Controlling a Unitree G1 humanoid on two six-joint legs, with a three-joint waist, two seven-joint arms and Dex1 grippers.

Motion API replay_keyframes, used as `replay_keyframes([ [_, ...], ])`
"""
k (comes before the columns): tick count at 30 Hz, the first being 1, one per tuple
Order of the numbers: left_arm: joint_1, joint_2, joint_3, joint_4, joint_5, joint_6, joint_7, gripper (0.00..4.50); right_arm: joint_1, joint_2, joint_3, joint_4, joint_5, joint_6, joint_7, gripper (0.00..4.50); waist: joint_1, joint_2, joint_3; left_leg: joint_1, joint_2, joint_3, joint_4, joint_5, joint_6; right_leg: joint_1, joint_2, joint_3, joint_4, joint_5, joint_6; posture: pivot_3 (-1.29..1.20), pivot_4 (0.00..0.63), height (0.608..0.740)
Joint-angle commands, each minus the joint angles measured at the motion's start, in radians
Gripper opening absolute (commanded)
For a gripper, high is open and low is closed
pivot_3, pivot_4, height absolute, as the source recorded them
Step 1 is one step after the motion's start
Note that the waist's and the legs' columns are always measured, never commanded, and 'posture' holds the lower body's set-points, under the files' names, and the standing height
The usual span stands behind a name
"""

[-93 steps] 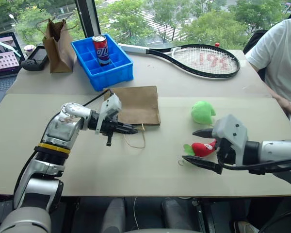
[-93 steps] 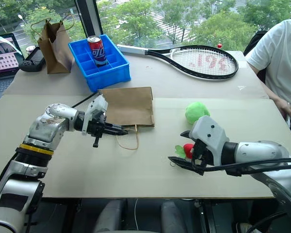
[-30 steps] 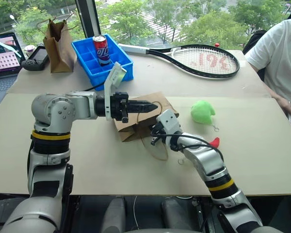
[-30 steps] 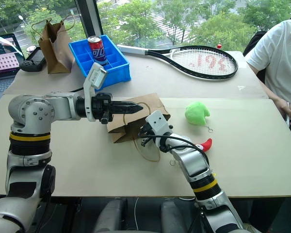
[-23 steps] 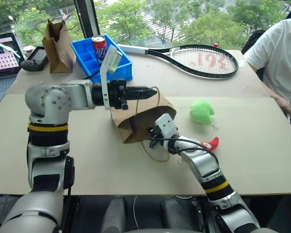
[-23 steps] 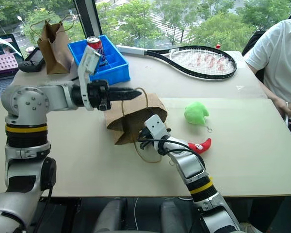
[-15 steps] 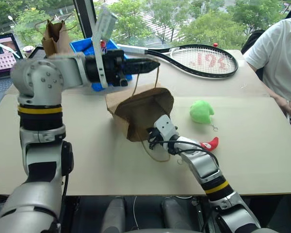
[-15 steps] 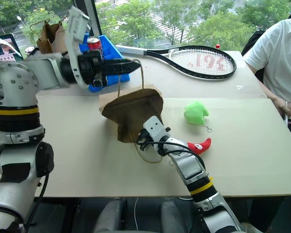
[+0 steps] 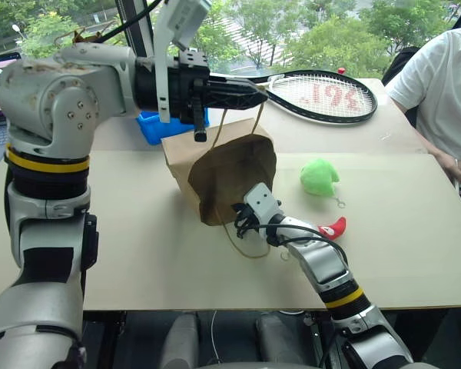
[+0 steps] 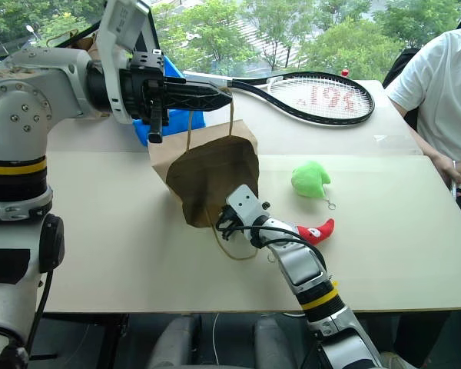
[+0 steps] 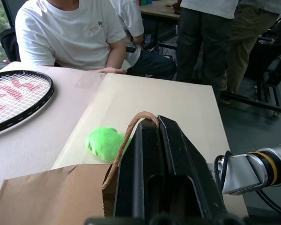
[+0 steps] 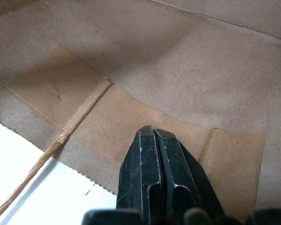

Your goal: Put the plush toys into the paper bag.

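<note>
The left gripper (image 9: 257, 94) pinches a bag (image 9: 230, 173) handle, lifting it; the right gripper's (image 9: 240, 219) closed fingers press the bag's lower rim.

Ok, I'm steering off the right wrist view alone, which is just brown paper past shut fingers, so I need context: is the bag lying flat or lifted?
Observer: Lifted. The left gripper is shut on one cord handle, and the paper bag hangs tilted below it, with its lower edge on the table.
Operator: Where is my gripper on it?
Observer: The right gripper is at the lower rim of the bag's open mouth.
Operator: And the toys?
Observer: Both are outside it: the green plush toy and the red chili plush lie on the table to the bag's right.
</note>
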Motion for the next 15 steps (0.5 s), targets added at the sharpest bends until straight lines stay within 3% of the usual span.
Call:
replay_keyframes([
  [1,-0.004,-0.003,0.027,-0.027,-0.005,-0.015,0.009,0.00,0.017,-0.020,-0.011,-0.049,0.000,0.015,0.026,0.08,0.001,0.000,0.000,0.000,0.000,0.000,0.000,0.000,0.000,0.000,0.000,0.000,0.000,0.000,0.000,0.00,0.150,0.740],
  [4,0.012,-0.011,0.034,-0.029,-0.011,-0.007,0.020,0.00,0.020,-0.046,-0.039,-0.168,0.055,0.018,0.082,0.08,0.002,0.000,0.000,-0.001,0.000,0.000,0.000,0.000,0.000,0.000,0.000,0.000,0.000,0.000,0.000,0.00,0.150,0.740],
  [8,0.037,-0.025,0.044,-0.032,-0.023,0.008,0.036,0.00,0.028,-0.106,-0.128,-0.404,0.207,0.176,0.168,0.08,0.003,0.001,0.001,-0.001,0.000,0.000,0.000,0.000,0.000,0.000,0.000,0.000,0.000,0.000,0.000,0.00,0.150,0.740],
  [13,0.069,-0.044,0.042,-0.031,-0.020,0.006,0.045,0.00,-0.012,-0.222,-0.378,-0.615,0.495,0.453,0.227,0.08,0.005,0.001,0.001,-0.001,0.000,-0.001,0.000,0.000,0.000,0.000,0.000,0.000,0.000,0.000,0.000,0.00,0.150,0.740],
  [14,0.074,-0.047,0.041,-0.031,-0.021,0.006,0.047,0.00,-0.020,-0.263,-0.432,-0.644,0.546,0.497,0.242,0.60,0.006,0.001,0.001,-0.001,0.000,0.000,0.000,0.000,0.000,0.000,0.000,0.000,0.000,0.000,0.000,0.00,0.150,0.740],
  [15,0.078,-0.052,0.041,-0.030,-0.023,0.008,0.049,0.00,-0.027,-0.303,-0.482,-0.663,0.595,0.537,0.254,0.82,0.007,0.001,0.001,-0.001,0.000,0.000,0.000,0.000,0.000,0.000,-0.001,0.000,0.000,0.000,0.000,0.00,0.150,0.740],
])
